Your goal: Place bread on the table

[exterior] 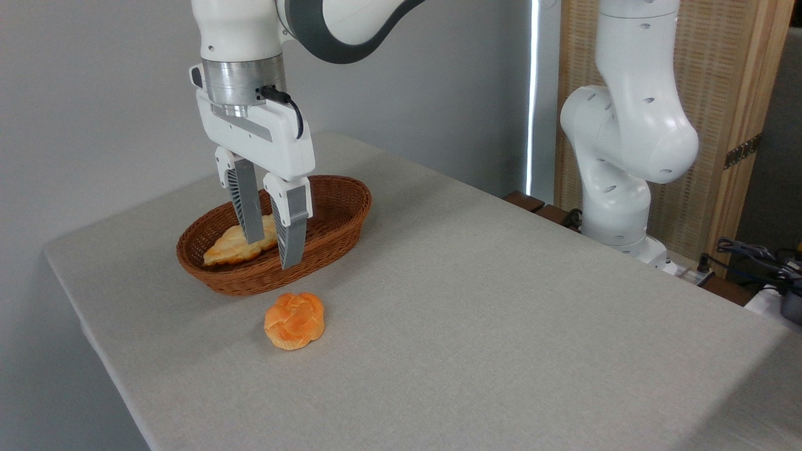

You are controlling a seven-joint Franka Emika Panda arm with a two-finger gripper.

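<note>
Nearest us, one round orange knotted bun (294, 321) sits on the table (501, 326), just in front of the wicker basket (341, 216). We list the bread (233, 246): pale golden, braided, pointed at its visible end, lying inside the basket. Our gripper (271, 243) hangs over the orange bun, fingers spread, gripping nothing. We read no writing or labels anywhere.

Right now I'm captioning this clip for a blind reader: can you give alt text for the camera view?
A white robot arm's open gripper hangs in front of a brown wicker basket, its fingers partly hiding the pale braided bread inside. A round orange bun sits on the grey table in front of the basket.
</note>
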